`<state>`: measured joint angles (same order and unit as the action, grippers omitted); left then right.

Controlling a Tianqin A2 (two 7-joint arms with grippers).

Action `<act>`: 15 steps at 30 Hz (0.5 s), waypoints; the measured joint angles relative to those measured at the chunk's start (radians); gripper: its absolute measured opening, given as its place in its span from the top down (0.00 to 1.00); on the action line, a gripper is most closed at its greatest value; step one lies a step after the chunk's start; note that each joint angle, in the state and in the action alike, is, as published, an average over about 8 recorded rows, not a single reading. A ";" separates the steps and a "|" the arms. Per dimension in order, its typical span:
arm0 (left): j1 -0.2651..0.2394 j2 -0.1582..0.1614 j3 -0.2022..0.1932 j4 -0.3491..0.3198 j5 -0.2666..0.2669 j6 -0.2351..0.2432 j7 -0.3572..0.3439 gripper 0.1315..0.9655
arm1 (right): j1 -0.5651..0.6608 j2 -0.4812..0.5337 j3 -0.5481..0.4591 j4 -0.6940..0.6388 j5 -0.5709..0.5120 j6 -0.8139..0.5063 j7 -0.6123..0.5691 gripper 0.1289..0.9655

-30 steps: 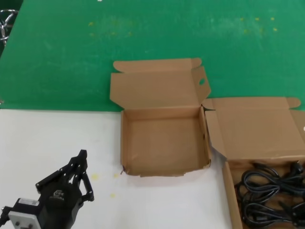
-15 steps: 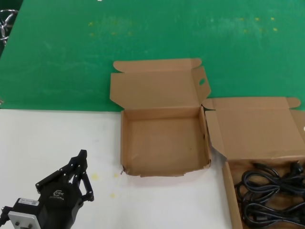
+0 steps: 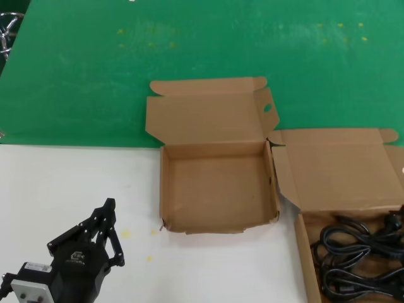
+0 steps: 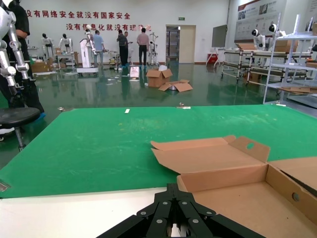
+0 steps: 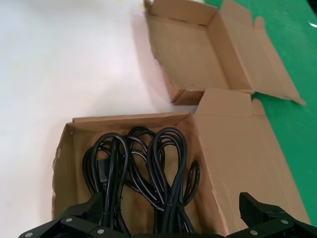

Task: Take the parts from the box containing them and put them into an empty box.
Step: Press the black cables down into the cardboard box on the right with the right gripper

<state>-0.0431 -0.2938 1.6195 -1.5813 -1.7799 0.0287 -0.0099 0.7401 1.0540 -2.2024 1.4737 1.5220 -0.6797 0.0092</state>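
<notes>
The empty box lies open mid-table, its lid flap with an oval hole folded back; it also shows in the left wrist view and the right wrist view. The box containing the parts lies at the right and holds coiled black cables. My right gripper is open wide, just above the cables in that box, holding nothing. My left gripper is shut and empty over the white table, left of the empty box; its tip shows in the left wrist view.
The boxes sit on a white table that meets a green mat behind them. Small yellow specks lie on the white surface near the left gripper.
The tip of my right gripper has come into view at the right edge of the head view. The left arm and both boxes have not moved.
</notes>
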 joint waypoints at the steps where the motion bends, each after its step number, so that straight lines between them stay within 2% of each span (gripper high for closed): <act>1: 0.000 0.000 0.000 0.000 0.000 0.000 0.000 1.00 | 0.004 -0.011 0.006 -0.006 -0.012 -0.012 -0.010 0.00; 8: 0.000 0.000 0.000 0.000 0.000 0.000 0.000 1.00 | 0.034 -0.083 0.043 -0.046 -0.095 -0.089 -0.072 0.00; 15: 0.000 0.000 0.000 0.000 0.000 0.000 0.000 1.00 | 0.060 -0.142 0.070 -0.088 -0.157 -0.152 -0.119 0.05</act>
<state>-0.0431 -0.2938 1.6195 -1.5813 -1.7797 0.0287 -0.0102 0.8006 0.9116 -2.1322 1.3855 1.3652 -0.8320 -0.1102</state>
